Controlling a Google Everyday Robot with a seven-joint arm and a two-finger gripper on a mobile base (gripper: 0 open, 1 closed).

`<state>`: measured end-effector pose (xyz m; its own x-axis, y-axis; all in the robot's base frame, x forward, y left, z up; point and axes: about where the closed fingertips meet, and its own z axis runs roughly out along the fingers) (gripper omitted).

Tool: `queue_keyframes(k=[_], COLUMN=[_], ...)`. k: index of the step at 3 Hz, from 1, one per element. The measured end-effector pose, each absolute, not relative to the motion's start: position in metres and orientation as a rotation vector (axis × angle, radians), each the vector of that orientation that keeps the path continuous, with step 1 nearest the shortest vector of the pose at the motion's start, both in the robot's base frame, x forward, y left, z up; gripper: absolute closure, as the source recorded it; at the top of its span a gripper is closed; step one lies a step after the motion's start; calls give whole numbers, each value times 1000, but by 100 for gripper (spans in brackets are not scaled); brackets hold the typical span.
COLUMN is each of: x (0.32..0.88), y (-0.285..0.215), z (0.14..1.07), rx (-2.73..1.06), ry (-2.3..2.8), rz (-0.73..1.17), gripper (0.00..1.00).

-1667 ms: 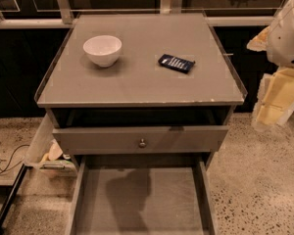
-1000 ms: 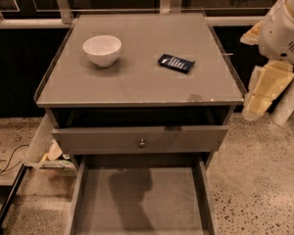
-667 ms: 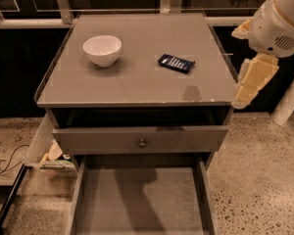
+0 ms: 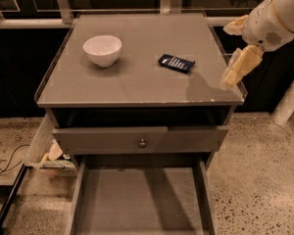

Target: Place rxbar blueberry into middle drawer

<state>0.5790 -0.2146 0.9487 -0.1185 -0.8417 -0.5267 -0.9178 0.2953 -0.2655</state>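
While the middle drawer stands pulled out and bare, the blueberry bar lies on the counter right of the bowl, and the claw, whose state I cannot tell, hovers at the counter's right edge, apart from the bar, so grasping and placing are both left to do.

On the cabinet top, rxbar blueberry lies right of bowl; hand over right edge.

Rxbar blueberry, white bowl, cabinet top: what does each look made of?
Rxbar blueberry: thin plastic or foil wrapper, dark navy with white print, lying flat. White bowl: probably glazed ceramic, possibly plastic; smooth, even white. Cabinet top: gray laminate or painted board, mostly matte with a faint sheen; the gripper, hovering at its right edge, casts a soft shadow on it.
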Motion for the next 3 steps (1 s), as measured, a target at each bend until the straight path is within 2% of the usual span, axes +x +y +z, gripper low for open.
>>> queue_keyframes(k=[1,2,3], x=[610,610,636], y=[-206,-206,-204], z=[937,937,928], rx=[-1484,-1484,-1436], ry=[1904,1904,1898], rz=[342,342,329], gripper=[0,0,0])
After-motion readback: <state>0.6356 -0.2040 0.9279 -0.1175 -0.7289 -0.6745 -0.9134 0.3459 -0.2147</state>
